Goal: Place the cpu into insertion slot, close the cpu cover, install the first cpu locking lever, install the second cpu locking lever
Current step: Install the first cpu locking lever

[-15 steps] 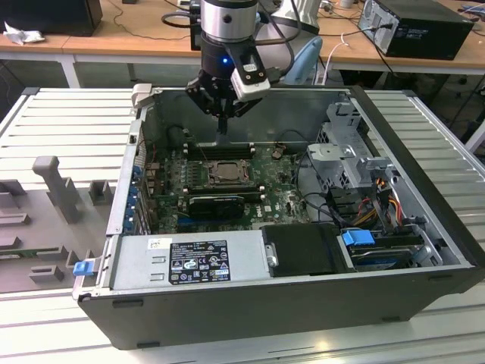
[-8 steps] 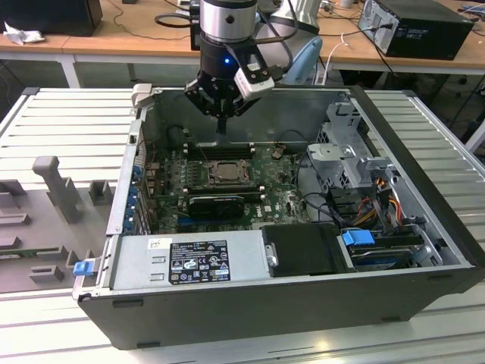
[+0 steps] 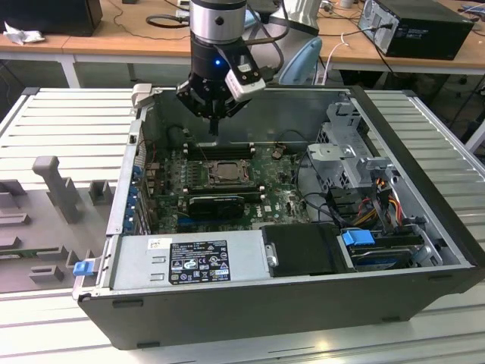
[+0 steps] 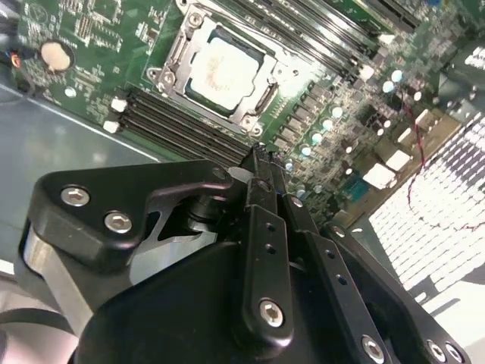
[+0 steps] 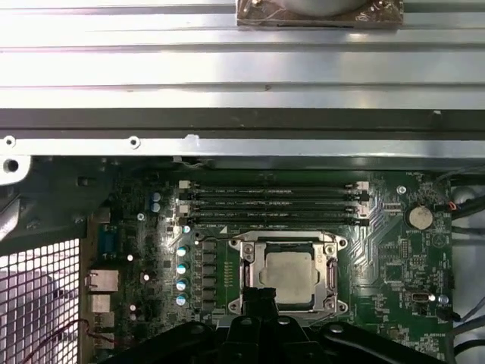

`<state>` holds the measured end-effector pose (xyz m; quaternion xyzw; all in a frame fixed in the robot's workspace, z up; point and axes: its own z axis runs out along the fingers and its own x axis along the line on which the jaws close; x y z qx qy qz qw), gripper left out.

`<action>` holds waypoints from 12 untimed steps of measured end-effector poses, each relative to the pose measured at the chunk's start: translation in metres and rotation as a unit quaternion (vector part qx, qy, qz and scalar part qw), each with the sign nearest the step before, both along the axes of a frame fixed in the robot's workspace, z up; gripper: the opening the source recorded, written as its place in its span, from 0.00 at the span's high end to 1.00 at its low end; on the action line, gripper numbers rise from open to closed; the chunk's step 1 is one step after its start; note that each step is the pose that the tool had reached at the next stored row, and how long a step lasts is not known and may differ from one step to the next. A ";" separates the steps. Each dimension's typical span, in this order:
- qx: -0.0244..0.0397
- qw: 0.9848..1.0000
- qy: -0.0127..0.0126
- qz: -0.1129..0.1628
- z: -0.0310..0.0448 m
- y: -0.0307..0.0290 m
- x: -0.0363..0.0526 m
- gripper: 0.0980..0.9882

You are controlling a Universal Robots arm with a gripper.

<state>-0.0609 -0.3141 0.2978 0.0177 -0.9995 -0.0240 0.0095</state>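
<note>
Silvery-grey cpu [image 5: 290, 273] sits in the black insertion slot [image 5: 264, 285], framed by the cpu cover [image 5: 289, 244] lying flat, on the green motherboard [image 5: 394, 267] below and well apart from the jaws, which are pressed together and hold nothing.

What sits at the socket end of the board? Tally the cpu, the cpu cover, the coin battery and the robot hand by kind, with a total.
cpu: 1
cpu cover: 1
coin battery: 1
hand: 1
Total: 4
</note>
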 end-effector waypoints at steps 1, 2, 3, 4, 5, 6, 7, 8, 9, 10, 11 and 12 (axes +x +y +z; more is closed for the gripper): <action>0.000 1.000 0.000 0.006 -0.0009 0.0000 -0.0003 0.99; 0.000 1.000 0.000 0.012 -0.0033 0.0000 -0.0035 0.99; 0.000 1.000 0.000 0.012 -0.0046 0.0000 -0.0067 0.99; 0.000 1.000 0.000 0.012 -0.0059 0.0000 -0.0103 0.99; 0.000 1.000 0.000 0.012 -0.0076 0.0000 -0.0154 0.99; 0.000 1.000 0.000 0.012 -0.0092 0.0000 -0.0205 0.99; 0.000 1.000 -0.001 0.012 -0.0110 0.0000 -0.0258 0.99; 0.000 1.000 -0.001 0.012 -0.0127 0.0000 -0.0288 0.99; 0.000 1.000 -0.001 0.012 -0.0152 0.0000 -0.0314 0.99; 0.000 1.000 -0.001 0.012 -0.0169 0.0000 -0.0322 0.99; 0.000 1.000 -0.001 0.012 -0.0190 0.0000 -0.0327 0.99; 0.000 1.000 -0.002 0.013 -0.0205 0.0000 -0.0327 0.99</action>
